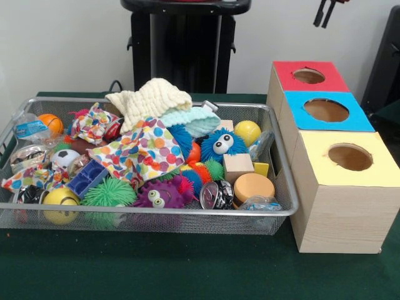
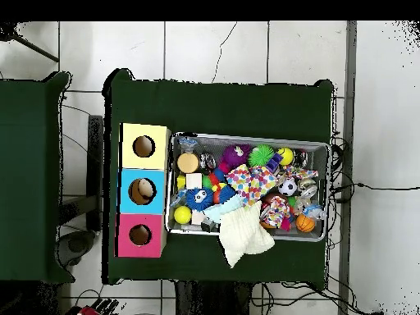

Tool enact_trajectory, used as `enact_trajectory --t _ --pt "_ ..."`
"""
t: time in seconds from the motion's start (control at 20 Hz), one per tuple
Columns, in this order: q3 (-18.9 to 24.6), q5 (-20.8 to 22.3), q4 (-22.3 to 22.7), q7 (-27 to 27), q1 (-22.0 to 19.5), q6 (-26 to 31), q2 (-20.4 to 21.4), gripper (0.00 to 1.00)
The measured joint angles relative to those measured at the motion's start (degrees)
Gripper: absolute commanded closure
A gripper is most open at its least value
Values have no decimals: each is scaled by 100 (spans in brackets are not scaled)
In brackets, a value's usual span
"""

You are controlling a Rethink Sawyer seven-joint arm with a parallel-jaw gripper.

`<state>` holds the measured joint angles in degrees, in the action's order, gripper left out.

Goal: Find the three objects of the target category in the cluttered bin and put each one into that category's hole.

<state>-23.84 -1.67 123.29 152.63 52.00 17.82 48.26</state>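
Note:
The cluttered bin [image 1: 156, 213] is a silver wire-mesh basket on the green table, left of centre; in the overhead view [image 2: 246, 137] it lies right of the boxes. It holds a cream knitted cloth [image 1: 150, 97], a polka-dot cloth [image 1: 140, 151], a blue furry ball with eyes [image 1: 222, 144], a purple one [image 1: 159, 195], a green spiky ball [image 1: 109, 192], a yellow ball [image 1: 247, 131], a wooden cube [image 1: 237, 165] and an orange disc [image 1: 252, 186]. My gripper [image 1: 324, 15] hangs high at the top edge, above the red box, open and empty.
Three wooden boxes with a round hole each stand in a row right of the bin: red top [image 1: 284, 72] farthest, blue top [image 1: 297, 109] in the middle, yellow top [image 1: 315, 150] nearest. The black pedestal [image 1: 184, 44] stands behind the bin.

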Motion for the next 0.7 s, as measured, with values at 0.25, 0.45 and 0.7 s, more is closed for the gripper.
enact_trajectory --t 0.25,0.45,0.7 --pt "189 -97 1 0 -504 0 178 100" --pt "337 -113 3 0 -765 0 337 100" --pt "443 -113 8 0 -848 1 446 100"
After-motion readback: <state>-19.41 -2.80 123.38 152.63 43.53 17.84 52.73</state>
